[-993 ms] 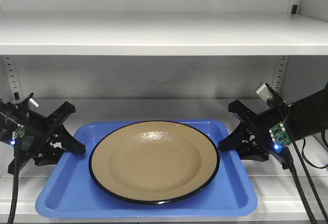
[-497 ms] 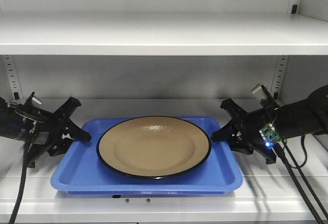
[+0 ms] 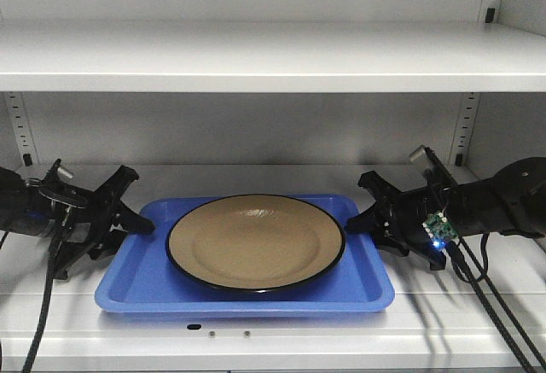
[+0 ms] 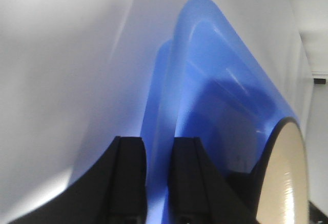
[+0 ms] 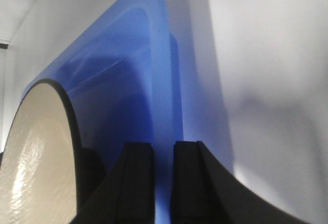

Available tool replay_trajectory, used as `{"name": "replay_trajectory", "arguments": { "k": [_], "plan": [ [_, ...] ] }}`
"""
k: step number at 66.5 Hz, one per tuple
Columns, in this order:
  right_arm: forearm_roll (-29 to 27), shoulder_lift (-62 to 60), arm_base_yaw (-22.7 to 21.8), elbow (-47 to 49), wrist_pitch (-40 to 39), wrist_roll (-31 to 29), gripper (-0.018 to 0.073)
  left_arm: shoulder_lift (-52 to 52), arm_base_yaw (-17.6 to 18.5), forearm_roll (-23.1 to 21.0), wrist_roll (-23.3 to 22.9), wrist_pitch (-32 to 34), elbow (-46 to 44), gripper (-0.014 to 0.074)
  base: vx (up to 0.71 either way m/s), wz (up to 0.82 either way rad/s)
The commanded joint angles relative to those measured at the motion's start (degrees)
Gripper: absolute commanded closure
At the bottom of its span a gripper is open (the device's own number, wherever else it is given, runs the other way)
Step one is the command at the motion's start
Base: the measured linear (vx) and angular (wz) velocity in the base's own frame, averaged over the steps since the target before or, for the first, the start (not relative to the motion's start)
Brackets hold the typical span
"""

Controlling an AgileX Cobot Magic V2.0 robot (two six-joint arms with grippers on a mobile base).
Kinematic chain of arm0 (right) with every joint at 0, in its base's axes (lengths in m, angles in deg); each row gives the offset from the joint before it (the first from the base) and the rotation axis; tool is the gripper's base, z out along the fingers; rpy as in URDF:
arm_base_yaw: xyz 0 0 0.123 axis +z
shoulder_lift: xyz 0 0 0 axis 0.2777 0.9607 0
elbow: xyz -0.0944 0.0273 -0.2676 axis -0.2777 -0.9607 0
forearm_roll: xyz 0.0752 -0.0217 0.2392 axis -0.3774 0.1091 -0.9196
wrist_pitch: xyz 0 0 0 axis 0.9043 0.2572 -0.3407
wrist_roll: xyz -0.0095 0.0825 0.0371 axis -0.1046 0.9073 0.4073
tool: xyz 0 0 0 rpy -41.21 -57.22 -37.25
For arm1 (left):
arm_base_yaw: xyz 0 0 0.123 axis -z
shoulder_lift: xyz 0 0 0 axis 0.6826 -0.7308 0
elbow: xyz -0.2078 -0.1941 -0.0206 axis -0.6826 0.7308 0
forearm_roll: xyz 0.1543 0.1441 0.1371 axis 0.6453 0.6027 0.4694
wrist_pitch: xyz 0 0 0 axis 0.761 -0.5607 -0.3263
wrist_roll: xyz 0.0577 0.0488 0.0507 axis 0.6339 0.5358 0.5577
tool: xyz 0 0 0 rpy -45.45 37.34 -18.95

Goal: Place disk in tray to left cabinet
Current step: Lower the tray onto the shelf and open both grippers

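pale back wall, even indoor light

Disk sits in the tray, roughly centred. Tray's on the lower shelf of the left cabinet, w/ another shelf above it. My left gripper is at the tray's left edge, right gripper at its right edge, rim btwn the fingers on both sides. Cabinet back wall is behind everything.
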Motion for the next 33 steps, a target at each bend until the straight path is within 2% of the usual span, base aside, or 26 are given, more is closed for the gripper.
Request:
{"name": "replay_trajectory", "arguments": {
  "k": [1,10,18,33],
  "plan": [
    [-2.86,-3.72,-0.44,1.85,-5.49,-4.31,0.0389,3.45,-0.31,-3.64,2.76,4.37,-1.85,0.0541,0.0,0.0],
    [-3.07,-3.72,-0.44,1.85,-6.64,-5.38,0.0264,3.45,-0.31,-3.64,8.29,4.74,-1.85,0.0466,0.0,0.0],
    [-3.07,-3.79,-0.44,1.85,-7.25,-5.38,0.0162,3.45,-0.31,-3.64,10.2,5.4,-1.85,0.0372,0.0,0.0],
    [-3.54,-3.79,-0.64,1.85,-7.84,-5.38,0.0127,3.51,-0.31,-3.51,10.22,7.65,-1.85,0.0185,0.0,0.0]
  ]
}}
